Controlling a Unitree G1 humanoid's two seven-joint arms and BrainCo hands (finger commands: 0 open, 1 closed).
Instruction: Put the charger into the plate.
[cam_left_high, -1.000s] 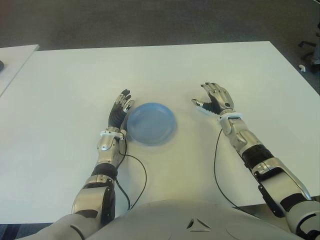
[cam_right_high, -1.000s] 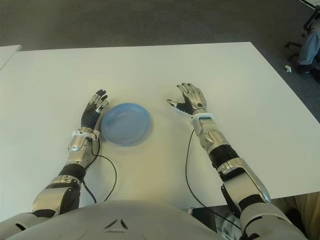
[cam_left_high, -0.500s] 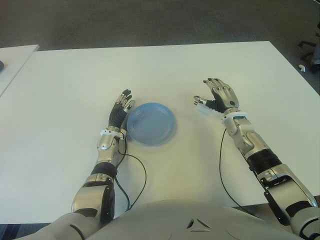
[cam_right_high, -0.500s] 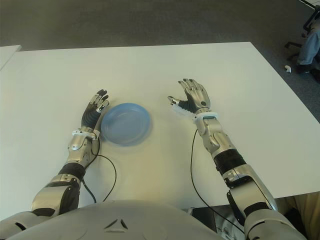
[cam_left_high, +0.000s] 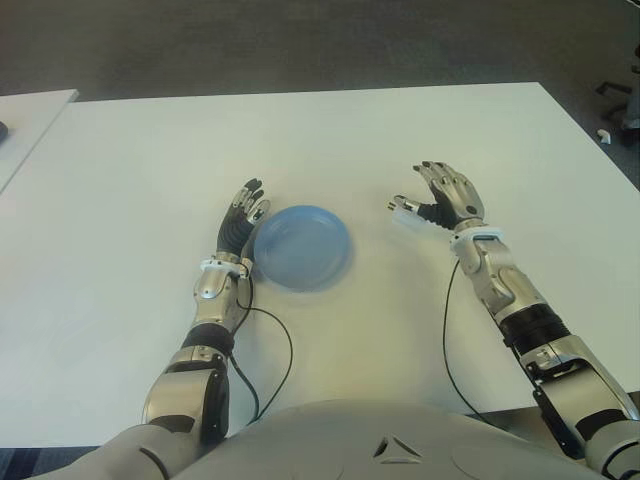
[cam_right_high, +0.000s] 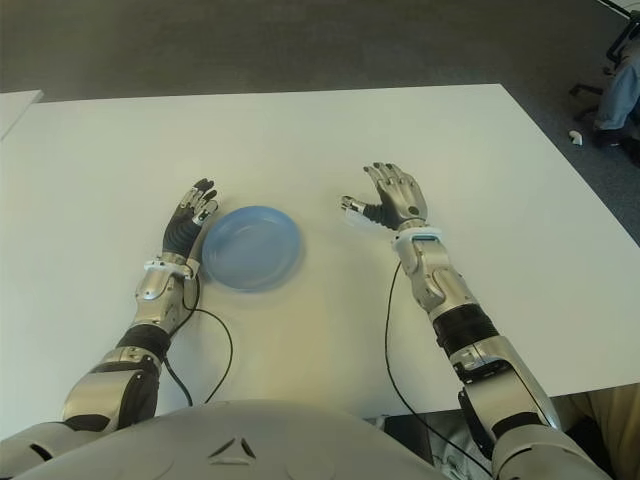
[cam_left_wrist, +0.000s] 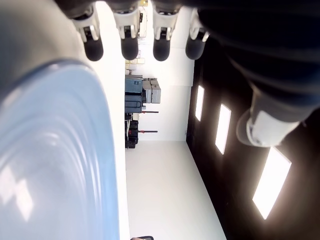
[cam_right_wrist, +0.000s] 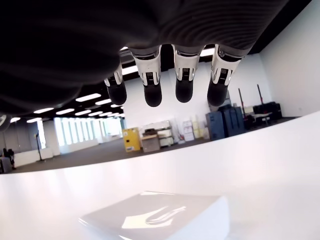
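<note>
Your right hand hovers with fingers spread, empty, over the half-hidden white charger; left hand lies relaxed beside the plate.

The charger is showing as a white block running off the right wrist view's lower edge; in the eye views it is blending into the white table beside the right hand, its outline too faint to trace. The plate is overflowing the left wrist view's edges.
</note>
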